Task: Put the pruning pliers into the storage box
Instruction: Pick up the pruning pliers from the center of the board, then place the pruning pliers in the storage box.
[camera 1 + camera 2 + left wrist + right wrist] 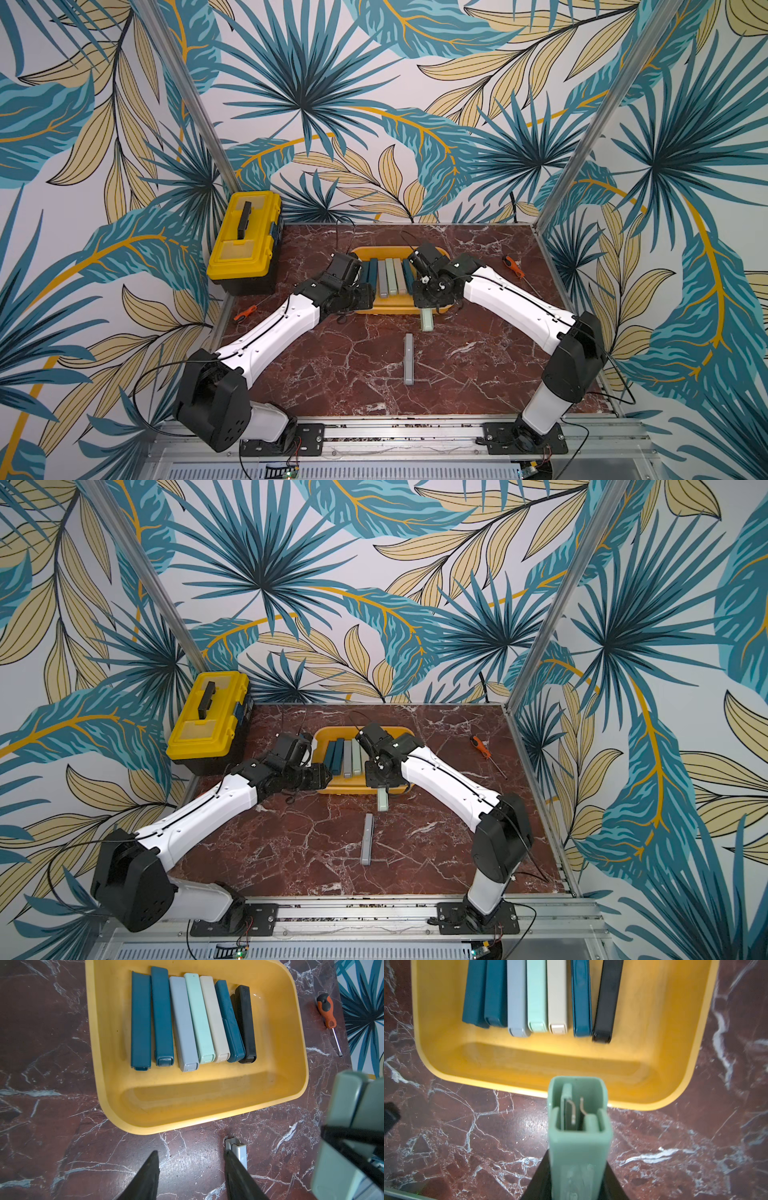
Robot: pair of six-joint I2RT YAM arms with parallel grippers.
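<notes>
7 pliers (pixel 193 1020) in box (pixel 207 1101); 1 gripped, 1 loose.

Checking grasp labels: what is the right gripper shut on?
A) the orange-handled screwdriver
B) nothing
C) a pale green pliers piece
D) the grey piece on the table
C: in the right wrist view the right gripper is clamped on the pale green pliers piece, just outside the storage box.

Pruning pliers (pixel 199 1018) lie side by side in the storage box (pixel 187 1101).
</notes>
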